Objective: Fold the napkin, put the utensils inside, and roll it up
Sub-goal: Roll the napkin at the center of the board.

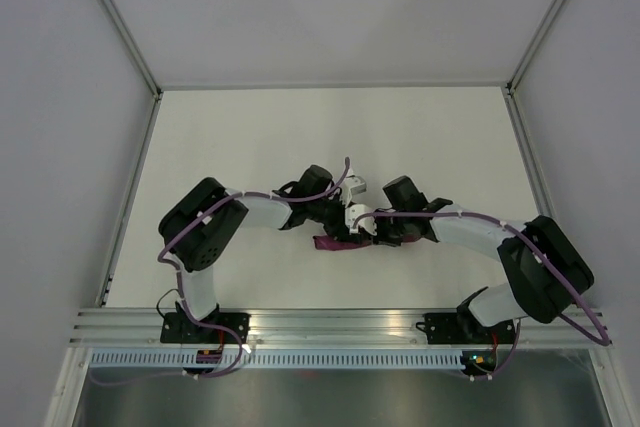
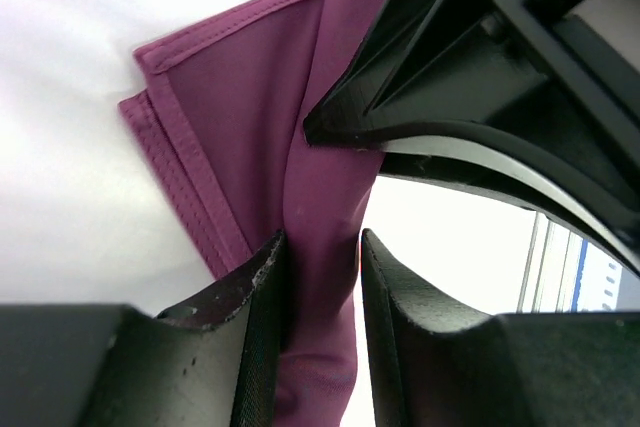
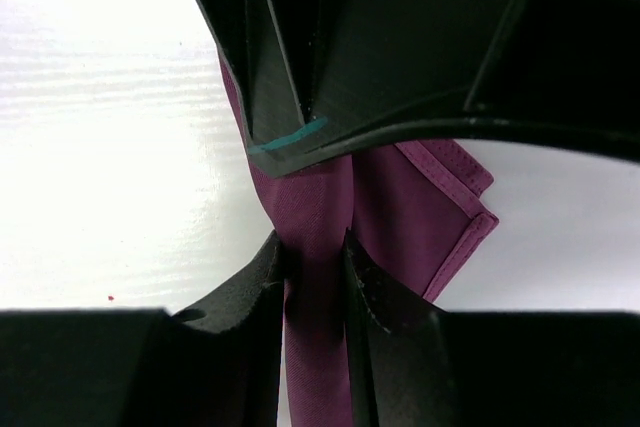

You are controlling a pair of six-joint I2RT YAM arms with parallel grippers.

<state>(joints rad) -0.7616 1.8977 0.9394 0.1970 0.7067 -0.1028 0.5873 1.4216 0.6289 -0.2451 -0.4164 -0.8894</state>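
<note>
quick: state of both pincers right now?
Left pincer: partly open around the rolled napkin; a gap shows at one finger, so a grip cannot be told.
Right pincer: shut on the napkin roll.

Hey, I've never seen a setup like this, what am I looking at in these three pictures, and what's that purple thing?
These are two robot arms bolted at the near edge of a white table. The overhead picture comes from a fixed camera above and behind them; the arms reach toward each other and meet in the middle. The other two pictures come from small cameras mounted on each wrist, so the black shapes at the bottom of each are that arm's own two fingers.

The purple thing is a cloth napkin, folded into layers with stitched hems. A bunched, rolled part of it runs between the fingers of the left gripper, and the right gripper pinches the same roll from the other side. The black body filling the top of each wrist picture is the opposite arm's gripper. No cutlery is visible in any picture.
</note>
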